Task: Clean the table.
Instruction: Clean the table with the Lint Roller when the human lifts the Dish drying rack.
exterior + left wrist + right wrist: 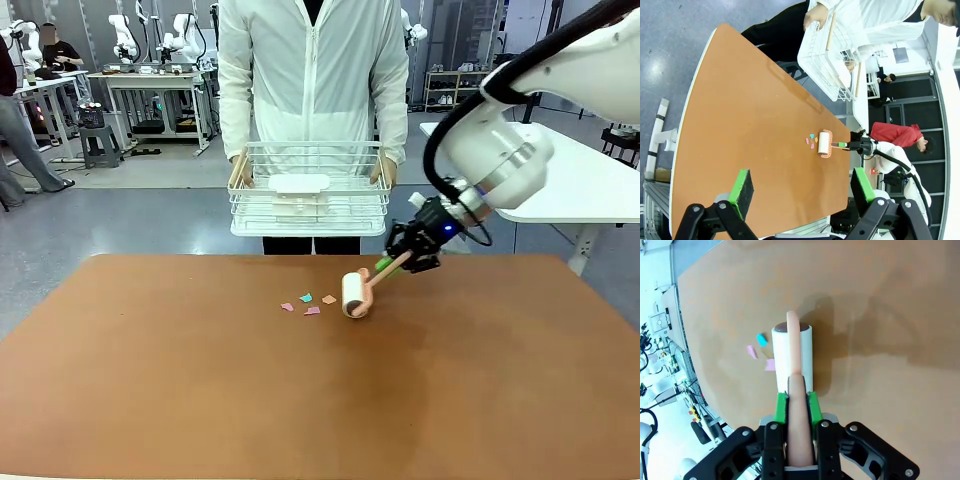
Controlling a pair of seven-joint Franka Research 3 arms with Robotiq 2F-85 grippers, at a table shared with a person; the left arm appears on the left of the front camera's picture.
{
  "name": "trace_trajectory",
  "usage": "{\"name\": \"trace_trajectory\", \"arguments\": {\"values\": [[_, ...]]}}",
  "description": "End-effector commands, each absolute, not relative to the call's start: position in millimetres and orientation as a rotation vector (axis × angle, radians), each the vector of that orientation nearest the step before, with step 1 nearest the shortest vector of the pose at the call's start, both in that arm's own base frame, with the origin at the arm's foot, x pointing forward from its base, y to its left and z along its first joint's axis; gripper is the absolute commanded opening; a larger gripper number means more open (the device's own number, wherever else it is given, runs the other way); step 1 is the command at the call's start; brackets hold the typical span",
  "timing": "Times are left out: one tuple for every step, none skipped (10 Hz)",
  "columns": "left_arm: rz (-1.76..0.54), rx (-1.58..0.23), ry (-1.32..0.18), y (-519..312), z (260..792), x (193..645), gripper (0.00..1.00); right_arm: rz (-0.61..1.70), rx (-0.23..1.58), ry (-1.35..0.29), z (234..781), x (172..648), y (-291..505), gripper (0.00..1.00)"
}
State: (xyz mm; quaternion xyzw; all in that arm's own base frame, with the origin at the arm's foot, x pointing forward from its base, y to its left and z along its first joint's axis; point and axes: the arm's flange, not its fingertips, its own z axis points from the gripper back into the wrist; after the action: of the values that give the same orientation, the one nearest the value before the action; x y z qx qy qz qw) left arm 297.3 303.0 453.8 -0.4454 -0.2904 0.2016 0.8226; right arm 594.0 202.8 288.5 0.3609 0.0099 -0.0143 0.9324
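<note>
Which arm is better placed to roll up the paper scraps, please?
Right. The right gripper is shut on the lint roller, whose roll rests on the table beside the paper scraps. The left gripper hangs open and empty, far off.

White wire basket (262,214), wooden handles, held in front of a person in a white jacket (312,70). Inside it: one flat white piece (298,184). Right of the basket: white-topped table (590,190). Far behind the basket, left: grey workbench (150,82), dark stool (100,135).
</note>
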Motion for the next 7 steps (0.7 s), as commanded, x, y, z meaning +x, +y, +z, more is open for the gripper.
{"name": "trace_trajectory", "arguments": {"values": [[0.413,-0.964,-0.638,305.4,455.0,295.0,1.00,0.019,0.709,0.150,253.5,584.0,287.5,0.21],[0.413,-0.964,-0.638,305.4,455.0,295.0,1.00,0.043,0.717,0.201,244.5,582.3,322.1,0.21],[0.413,-0.964,-0.638,305.4,455.0,295.0,1.00,0.108,0.684,0.224,238.8,575.0,359.8,0.21],[0.413,-0.964,-0.638,305.4,455.0,295.0,1.00,0.121,0.682,0.232,237.1,570.0,384.5,0.21],[0.413,-0.964,-0.638,305.4,455.0,295.0,1.00,0.125,0.672,0.225,237.1,567.3,401.8,0.21],[0.413,-0.964,-0.638,305.4,455.0,295.0,1.00,0.124,0.670,0.217,239.6,566.3,409.5,0.21],[0.413,-0.964,-0.638,305.4,455.0,295.0,1.00,0.113,0.677,0.205,243.3,568.2,409.5,0.21]]}}
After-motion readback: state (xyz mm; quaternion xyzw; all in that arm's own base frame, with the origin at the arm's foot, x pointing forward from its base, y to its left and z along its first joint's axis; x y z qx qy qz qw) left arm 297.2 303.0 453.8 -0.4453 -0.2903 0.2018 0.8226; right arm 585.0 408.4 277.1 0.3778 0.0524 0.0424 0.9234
